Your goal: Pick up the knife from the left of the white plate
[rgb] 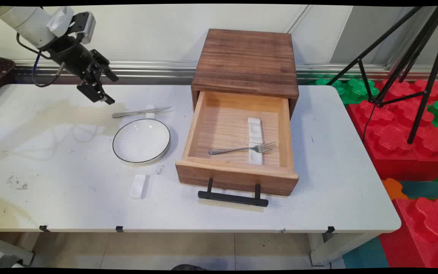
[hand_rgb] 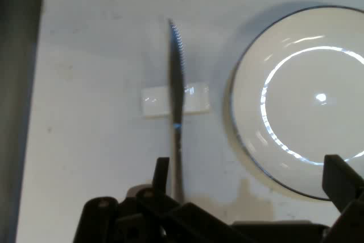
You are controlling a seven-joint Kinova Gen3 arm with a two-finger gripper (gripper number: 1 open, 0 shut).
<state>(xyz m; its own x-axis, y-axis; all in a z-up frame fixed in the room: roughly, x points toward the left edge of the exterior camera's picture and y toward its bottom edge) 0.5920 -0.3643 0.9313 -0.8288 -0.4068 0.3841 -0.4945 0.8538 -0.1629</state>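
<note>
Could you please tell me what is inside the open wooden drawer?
Inside the drawer a fork lies across a long white rest. The cabinet hides the drawer's back.

Arm (rgb: 25, 19): white, rounded tubular link, with a pale grey cap near the wrist. A small silver-grey box sits on a black bracket at the wrist's top. Wrist section is matte black, cylindrical. Gripper (rgb: 103, 86): black, two fingers on exposed bar linkages with visible pivot pins. Black cables (rgb: 38, 72) loop below the wrist, one with a short blue section. Hand view shows the black linkage (hand_rgb: 170, 217) with a round screw head and flat, squared-off fingertips (hand_rgb: 341, 180).
</note>
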